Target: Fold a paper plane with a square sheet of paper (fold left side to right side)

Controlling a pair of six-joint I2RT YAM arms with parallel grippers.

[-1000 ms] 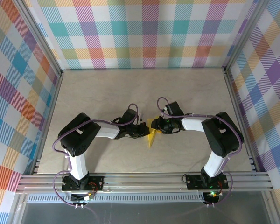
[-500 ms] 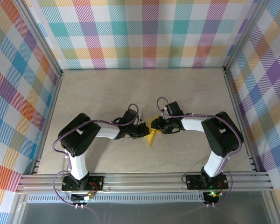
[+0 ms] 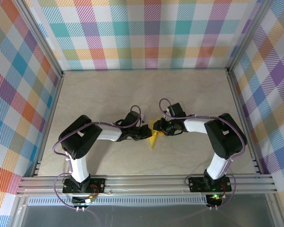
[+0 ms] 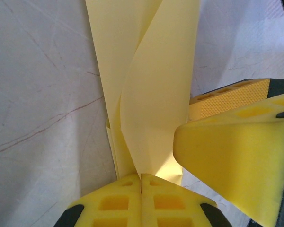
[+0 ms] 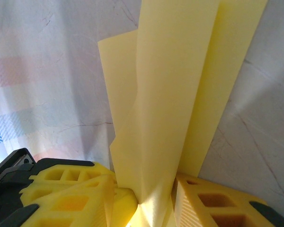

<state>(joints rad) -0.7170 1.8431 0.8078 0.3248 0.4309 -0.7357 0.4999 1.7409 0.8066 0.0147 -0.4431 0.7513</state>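
Nothing has visibly moved since a second ago; arms and paper sit as they were.

Top view: the yellow paper (image 3: pixel 153 138) lies near the middle of the table (image 3: pixel 109 94), its narrow tip toward 6 o'clock. The left end effector (image 3: pixel 147 134) meets it from 9 o'clock, the right end effector (image 3: pixel 158 127) from 2 o'clock.

Left wrist view: the left fingers at 6 o'clock are pressed together, pinching the paper's lower fold. The paper rises to 12 o'clock, and the right fingers sit at 4 o'clock.

Right wrist view: the right fingers at 6 o'clock stand part open with the creased paper between them, its layers fanning toward 12 o'clock.
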